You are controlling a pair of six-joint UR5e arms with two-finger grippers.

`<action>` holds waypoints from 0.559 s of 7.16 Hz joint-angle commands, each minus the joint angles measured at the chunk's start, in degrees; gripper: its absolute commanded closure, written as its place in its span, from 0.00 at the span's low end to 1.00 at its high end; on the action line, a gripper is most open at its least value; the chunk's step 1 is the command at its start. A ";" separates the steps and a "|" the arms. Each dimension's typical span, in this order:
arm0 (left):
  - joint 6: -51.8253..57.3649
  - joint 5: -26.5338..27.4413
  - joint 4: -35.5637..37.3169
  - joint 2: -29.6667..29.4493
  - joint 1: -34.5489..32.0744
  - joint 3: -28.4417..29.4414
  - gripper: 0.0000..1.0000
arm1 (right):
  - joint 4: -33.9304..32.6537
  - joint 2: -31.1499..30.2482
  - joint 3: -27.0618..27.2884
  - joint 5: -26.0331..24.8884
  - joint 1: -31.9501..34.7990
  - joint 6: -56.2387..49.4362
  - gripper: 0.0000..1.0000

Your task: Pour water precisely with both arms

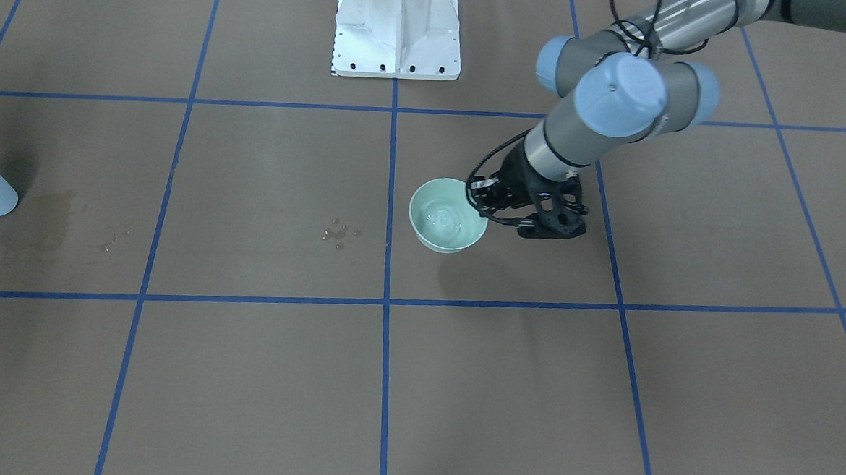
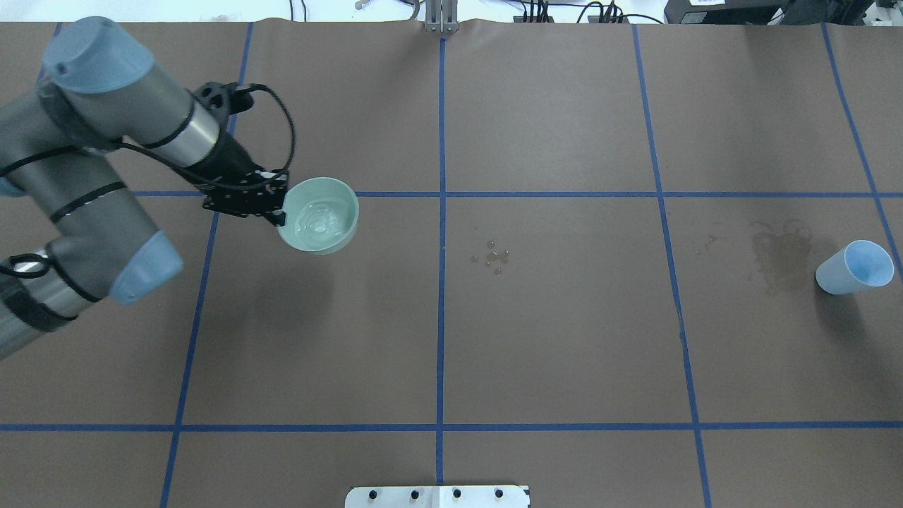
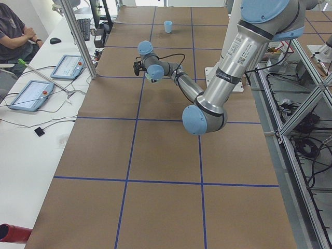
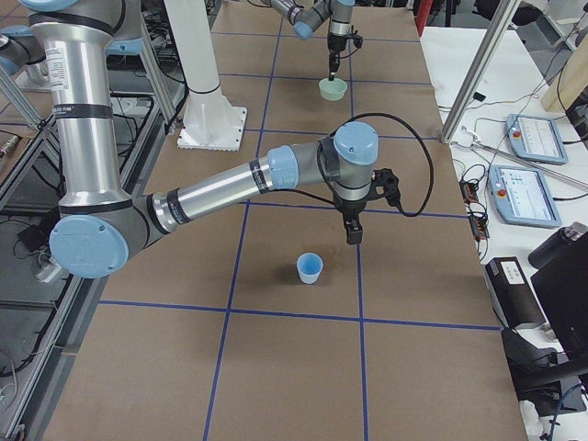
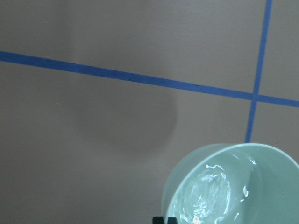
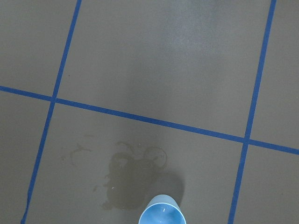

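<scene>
1. The left gripper was clamped on the rim of a pale green bowl. It held the bowl on the robot's left side of the brown table, seemingly raised, since the bowl's shadow fell apart from it.
2. The water lay in the bowl as a shallow, glinting pool.
3. A light blue cup stood upright at the far right of the table, well apart from the bowl and held by nothing.
4. The right gripper hung near the cup, beside and above it. Whether its fingers were apart or together could not be told.
5. As a judgement, no pour was under way. Bowl and cup had yet to be brought together, so most of the work seemed left.
6. A dark wet stain spread just beside the cup, and droplets dotted the middle of the table, which suggested spills.
7. Only the droplets and the stain lay between bowl and cup. A white pedestal sat at the near edge.
</scene>
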 commanded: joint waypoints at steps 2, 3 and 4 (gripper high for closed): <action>25.99 -4.64 0.01 16.74 -11.20 -1.84 1.00 | 0.09 0.16 0.03 -0.11 0.00 0.18 0.01; 33.64 -4.64 0.10 19.56 -14.02 0.00 1.00 | 0.09 -0.01 0.03 0.15 0.00 0.18 0.01; 40.24 -4.12 0.28 20.63 -15.35 3.49 1.00 | 0.17 -0.27 0.03 0.32 0.00 0.18 0.01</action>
